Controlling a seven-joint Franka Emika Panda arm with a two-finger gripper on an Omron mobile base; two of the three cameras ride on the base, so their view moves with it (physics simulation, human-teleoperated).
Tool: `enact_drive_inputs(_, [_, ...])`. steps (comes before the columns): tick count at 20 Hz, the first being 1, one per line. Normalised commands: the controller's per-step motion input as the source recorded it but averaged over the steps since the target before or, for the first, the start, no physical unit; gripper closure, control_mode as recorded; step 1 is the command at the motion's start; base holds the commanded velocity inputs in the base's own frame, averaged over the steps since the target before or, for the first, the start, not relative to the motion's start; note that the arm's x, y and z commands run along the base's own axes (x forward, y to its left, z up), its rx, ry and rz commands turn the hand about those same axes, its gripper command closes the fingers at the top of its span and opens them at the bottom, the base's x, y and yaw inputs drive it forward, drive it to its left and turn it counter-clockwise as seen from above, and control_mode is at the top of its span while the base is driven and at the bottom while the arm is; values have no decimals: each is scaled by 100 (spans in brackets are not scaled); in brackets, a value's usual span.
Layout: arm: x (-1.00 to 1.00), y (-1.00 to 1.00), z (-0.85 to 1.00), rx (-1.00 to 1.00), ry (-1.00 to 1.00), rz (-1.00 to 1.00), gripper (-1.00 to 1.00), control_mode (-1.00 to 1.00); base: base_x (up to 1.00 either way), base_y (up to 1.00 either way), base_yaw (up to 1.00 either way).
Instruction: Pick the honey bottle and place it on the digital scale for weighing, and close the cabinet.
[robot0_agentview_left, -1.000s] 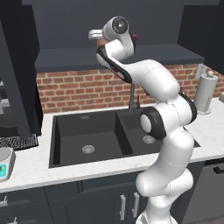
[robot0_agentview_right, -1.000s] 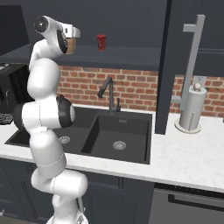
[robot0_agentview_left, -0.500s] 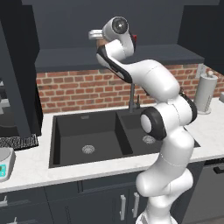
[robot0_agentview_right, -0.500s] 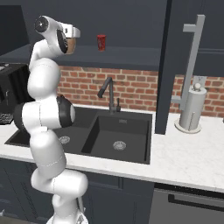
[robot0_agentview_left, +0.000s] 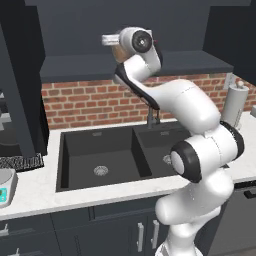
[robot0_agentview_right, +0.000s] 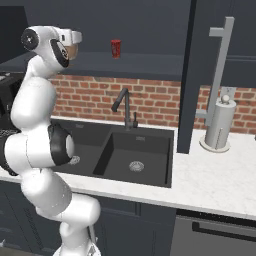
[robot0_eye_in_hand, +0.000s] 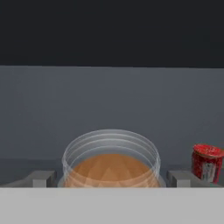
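Observation:
The honey bottle (robot0_eye_in_hand: 110, 162), a squat amber jar with a clear rim, is held in my gripper at the shelf of the open cabinet (robot0_agentview_left: 125, 67) and sits low in the hand view. My gripper (robot0_eye_in_hand: 111, 178) is closed on the jar, one finger against each side. From the base views the hand (robot0_agentview_left: 115, 44) is raised to the shelf, and a sliver of amber (robot0_agentview_right: 74, 50) shows beside it. The digital scale (robot0_agentview_left: 5, 189), with its teal display, sits on the counter at the far left. The cabinet's door (robot0_agentview_right: 200, 75) with a long silver handle (robot0_agentview_right: 220, 65) stands open.
A small red can (robot0_eye_in_hand: 208, 162) stands on the shelf to the right of the jar (robot0_agentview_right: 115, 48). Below are a black double sink (robot0_agentview_left: 100, 155) with a faucet (robot0_agentview_right: 125, 107). A paper towel holder (robot0_agentview_right: 218, 122) stands on the right counter.

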Motion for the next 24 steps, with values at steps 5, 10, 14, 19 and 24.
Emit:
enact_drive_inputs(5, [-77,12,0,1,-26,0,100,-100,0,0,0])
enact_drive_inputs(10, [-88,7,0,2,-21,0,100,-100,0,0,0])
enact_drive_inputs(14, [-100,14,-7,0,-18,0,100,-100,0,0,0])
enact_drive_inputs(19, [-100,0,-7,2,-10,-1,100,-100,0,0,0])
enact_drive_inputs(24, [-100,-8,41,3,3,-6,100,-100,0,0,0])
